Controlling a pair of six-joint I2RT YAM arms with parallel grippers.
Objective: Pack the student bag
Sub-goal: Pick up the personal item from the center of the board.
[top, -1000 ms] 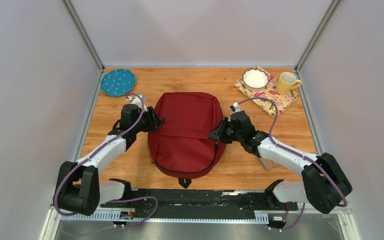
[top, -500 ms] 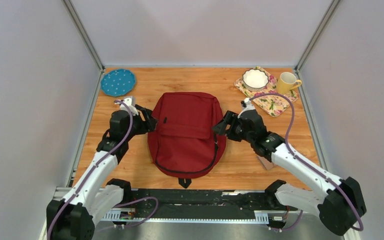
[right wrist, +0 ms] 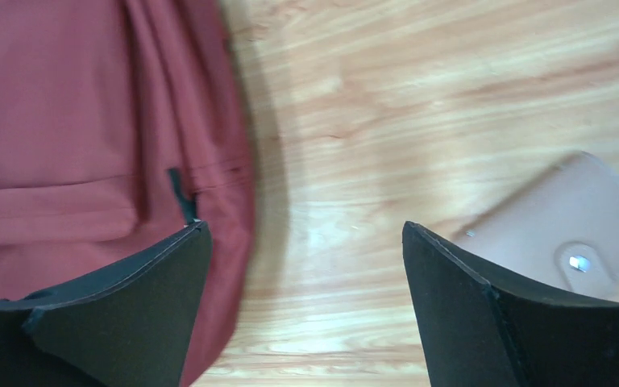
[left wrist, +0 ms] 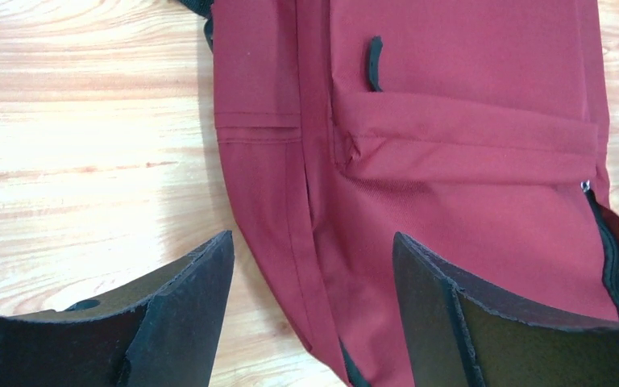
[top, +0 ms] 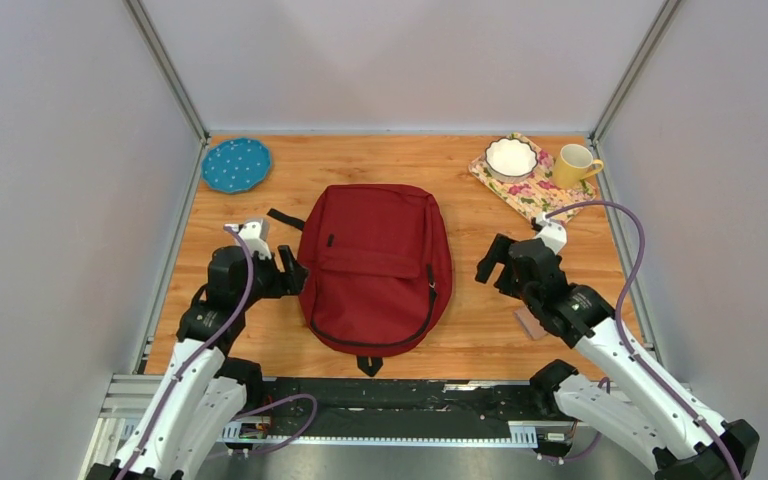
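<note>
The student bag (top: 375, 270), dark red with black zippers, lies flat in the middle of the wooden table, front pocket up. My left gripper (top: 290, 272) hovers just off its left side, open and holding nothing. In the left wrist view the bag's (left wrist: 451, 161) left edge runs between the open left gripper's (left wrist: 313, 235) jaws, untouched. My right gripper (top: 490, 262) is a short way off the bag's right side, also open. In the right wrist view, bare wood lies between the right gripper's (right wrist: 306, 226) jaws, with the bag (right wrist: 64, 121) to the left.
A small pink pouch (top: 530, 323) with a snap (right wrist: 568, 234) lies by the right arm. A blue plate (top: 236, 165) sits at the back left. A white bowl (top: 511, 157) and a yellow mug (top: 575, 165) rest on a floral cloth (top: 545, 200) at the back right.
Both grippers have let go of the bag's sides, opened wide and drawn back outward. The bag lies flat where it was before.
</note>
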